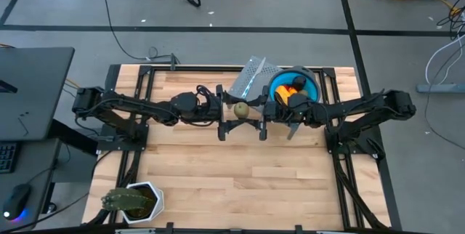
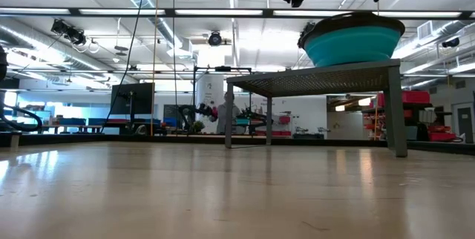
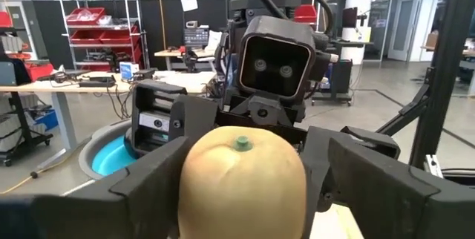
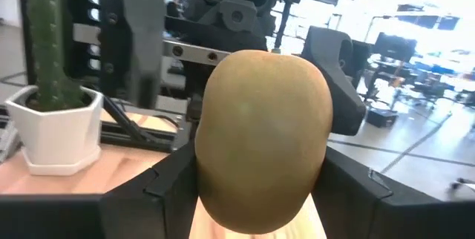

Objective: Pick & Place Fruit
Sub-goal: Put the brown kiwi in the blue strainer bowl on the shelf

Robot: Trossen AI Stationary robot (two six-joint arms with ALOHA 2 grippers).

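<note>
An olive-brown oval fruit hangs high above the middle of the table, between my two grippers, which face each other. My right gripper comes from the table's right and is shut on it. My left gripper comes from the left and is open. Its fingers stand on either side of the same fruit. Whether they still touch it I cannot tell. More fruit, orange, yellow and dark, lies in a blue bowl. My right gripper pinches the fruit by its two opposite sides between its two fingers. The fingers lie level and come from the table's right. The fruit is lifted clear of the table, and its end with the small green stem mark faces the left arm.
The blue bowl stands on a perforated metal stand at the far middle of the table. A green spiky plant in a white pot stands at the near left corner. The wooden tabletop stretches below the arms.
</note>
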